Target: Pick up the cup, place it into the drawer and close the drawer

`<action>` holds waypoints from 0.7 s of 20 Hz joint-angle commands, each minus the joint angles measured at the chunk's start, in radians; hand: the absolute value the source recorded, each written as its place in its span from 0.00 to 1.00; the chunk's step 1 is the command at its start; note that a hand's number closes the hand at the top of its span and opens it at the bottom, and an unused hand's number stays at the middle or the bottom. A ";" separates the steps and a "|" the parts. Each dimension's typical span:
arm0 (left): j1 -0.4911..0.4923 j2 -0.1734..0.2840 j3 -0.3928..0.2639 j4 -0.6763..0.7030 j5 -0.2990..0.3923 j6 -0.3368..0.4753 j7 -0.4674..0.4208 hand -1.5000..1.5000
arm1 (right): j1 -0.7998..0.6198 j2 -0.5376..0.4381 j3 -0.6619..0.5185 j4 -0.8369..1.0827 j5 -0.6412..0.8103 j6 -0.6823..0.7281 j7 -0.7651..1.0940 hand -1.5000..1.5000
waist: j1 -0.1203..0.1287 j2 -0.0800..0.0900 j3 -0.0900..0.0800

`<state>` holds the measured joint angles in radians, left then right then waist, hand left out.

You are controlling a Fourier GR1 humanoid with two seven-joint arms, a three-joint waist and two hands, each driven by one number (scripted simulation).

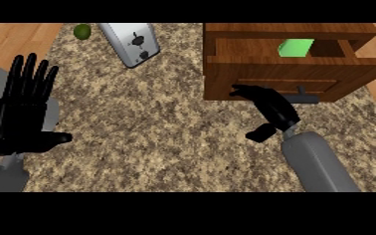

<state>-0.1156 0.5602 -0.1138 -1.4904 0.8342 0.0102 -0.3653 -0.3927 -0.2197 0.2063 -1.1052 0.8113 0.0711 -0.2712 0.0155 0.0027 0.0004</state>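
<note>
— What's over at your left?

— My left hand (pixel 29 110) rests near the left edge of the view, back of the hand showing, fingers straight up and spread, thumb out to the side. It holds nothing.

— And further along the counter (pixel 147 114)?

— A small green fruit (pixel 82 31) lies at the far side where the wooden strip meets the speckled top, and just beside it a silver toaster (pixel 132 44) lies tilted.

— Then the drawer?

— The wooden drawer (pixel 286 62) stands pulled open on the right. The green cup (pixel 296 48) sits inside it, toward the middle of the compartment.

— Your right hand?

— My right hand (pixel 270 107) is against the drawer's front panel, just beside the grey handle (pixel 307 97). Its fingers are held together, reaching toward the wood, the thumb hanging apart below. They pinch nothing.
</note>
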 commanded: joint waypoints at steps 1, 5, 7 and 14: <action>-0.018 0.001 0.038 -0.014 0.011 0.000 0.068 0.00 | -0.149 0.017 -0.067 0.284 0.011 -0.057 -0.097 0.00 | 0.004 0.002 0.001; 0.065 0.017 0.076 -0.035 -0.015 -0.078 0.043 0.00 | -0.260 0.040 -0.114 0.408 0.001 -0.048 -0.109 0.00 | 0.006 0.001 0.000; 0.017 -0.017 0.074 0.021 -0.015 -0.087 0.038 0.00 | -0.339 0.042 -0.146 0.520 -0.013 -0.042 -0.143 0.00 | 0.008 0.004 0.000; 0.027 -0.027 0.087 0.027 -0.022 -0.133 0.025 0.00 | -0.473 -0.030 -0.215 0.796 -0.010 -0.070 -0.276 0.00 | 0.038 0.017 0.002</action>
<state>-0.0774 0.5371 -0.0320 -1.4519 0.8101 -0.1181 -0.3600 -0.7906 -0.2325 0.0222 -0.4719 0.7879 0.0229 -0.5450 0.0373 -0.0002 -0.0037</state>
